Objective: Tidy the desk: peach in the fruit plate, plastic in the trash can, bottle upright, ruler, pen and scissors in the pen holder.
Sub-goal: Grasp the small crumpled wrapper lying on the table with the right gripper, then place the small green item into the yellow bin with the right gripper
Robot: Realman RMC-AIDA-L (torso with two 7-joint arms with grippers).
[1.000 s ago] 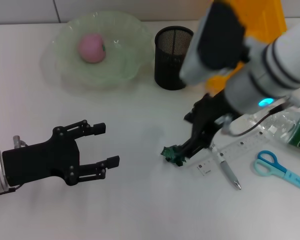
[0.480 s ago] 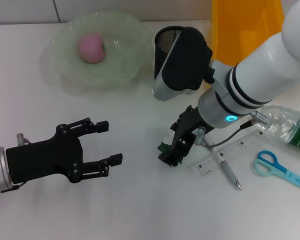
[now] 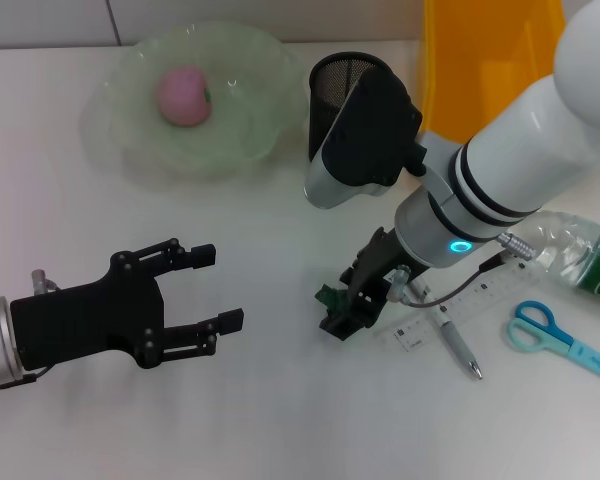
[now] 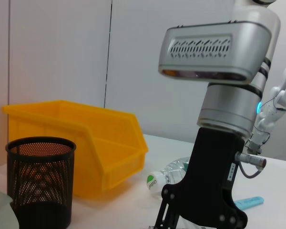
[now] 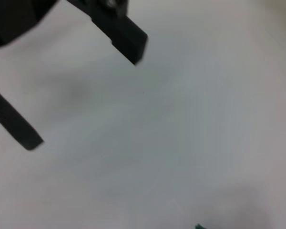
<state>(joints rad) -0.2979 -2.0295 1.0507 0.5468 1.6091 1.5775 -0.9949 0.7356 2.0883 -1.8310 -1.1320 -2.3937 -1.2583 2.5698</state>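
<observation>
A pink peach (image 3: 183, 95) lies in the green glass fruit plate (image 3: 245, 130) at the back left. My right gripper (image 3: 338, 318) is at mid-table, closing on a crumpled green plastic scrap (image 3: 327, 296) just above the surface. Right of it lie the clear ruler (image 3: 465, 302), the pen (image 3: 459, 347) and the blue scissors (image 3: 542, 330). The bottle (image 3: 580, 255) lies on its side at the right edge. The black mesh pen holder (image 3: 342, 72) stands behind my right arm. My left gripper (image 3: 222, 288) hovers open at the front left, holding nothing.
An orange bin (image 3: 490, 45) stands at the back right, beside the pen holder (image 4: 40, 183) in the left wrist view. The right wrist view shows white tabletop (image 5: 181, 119) and the left gripper's fingers (image 5: 126, 36).
My right arm has swung its wrist round towards the left. The gripper and the green plastic have shifted slightly left. The left gripper has barely moved.
</observation>
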